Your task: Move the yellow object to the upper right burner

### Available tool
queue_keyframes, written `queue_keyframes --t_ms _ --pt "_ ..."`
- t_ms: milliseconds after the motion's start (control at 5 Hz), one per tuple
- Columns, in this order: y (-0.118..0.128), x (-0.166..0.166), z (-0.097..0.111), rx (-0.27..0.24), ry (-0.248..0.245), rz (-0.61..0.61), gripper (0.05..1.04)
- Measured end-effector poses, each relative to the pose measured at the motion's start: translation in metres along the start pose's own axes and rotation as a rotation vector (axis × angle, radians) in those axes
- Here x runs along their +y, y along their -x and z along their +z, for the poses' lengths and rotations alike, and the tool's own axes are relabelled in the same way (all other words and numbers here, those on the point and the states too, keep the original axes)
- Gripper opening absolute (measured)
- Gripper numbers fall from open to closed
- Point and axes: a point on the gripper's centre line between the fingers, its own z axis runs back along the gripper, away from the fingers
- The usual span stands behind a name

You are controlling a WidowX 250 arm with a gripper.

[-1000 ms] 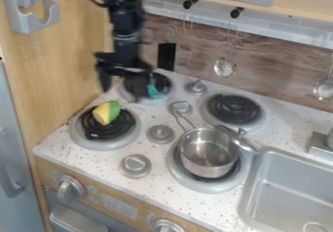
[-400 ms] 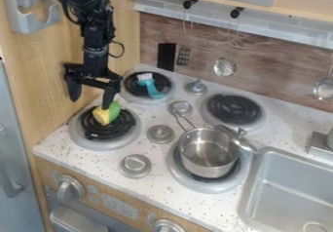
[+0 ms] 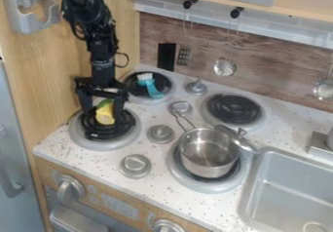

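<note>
Starting at left: open black two-finger gripper point(image 3: 102, 111), straddling small rounded yellow-and-green toy point(image 3: 105, 115) over black-coiled lower left burner point(image 3: 89, 141). Could close off-centre and squirt toy out sideways, or jam a fingertip on the coil from going too low. Next, could clip teal brush with white bristles point(image 3: 153, 88) on upper left burner point(image 3: 127, 97) by swinging too far back. Could knock upper silver knob point(image 3: 181, 108) by carrying too low. Likewise could snag handles of shiny metal pot point(image 3: 207, 154) and drag pot askew. At black-coiled upper right burner point(image 3: 234, 108), could release near rim, sending toy rolling off.
</note>
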Motion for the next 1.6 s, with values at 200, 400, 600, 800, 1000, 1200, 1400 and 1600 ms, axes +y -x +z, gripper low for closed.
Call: queue_keyframes --t_ms 200,400,600,800,1000,1200,1400,1600 --pt "0.0 0.002 -0.003 0.003 0.014 0.003 0.955" --pt "0.0 0.001 -0.003 0.002 0.011 0.005 0.696" --pt "0.003 -0.002 0.002 0.027 -0.027 -0.018 0.676" --pt "-0.002 -0.015 0.026 -0.019 -0.031 -0.049 0.675" --pt "-0.007 -0.061 0.046 -0.051 0.001 -0.159 0.675" --pt "-0.007 -0.116 0.052 -0.091 0.058 -0.294 0.674" --pt "-0.008 -0.154 0.061 -0.125 0.099 -0.396 0.675" --pt "-0.014 -0.192 0.069 -0.169 0.126 -0.495 0.675"
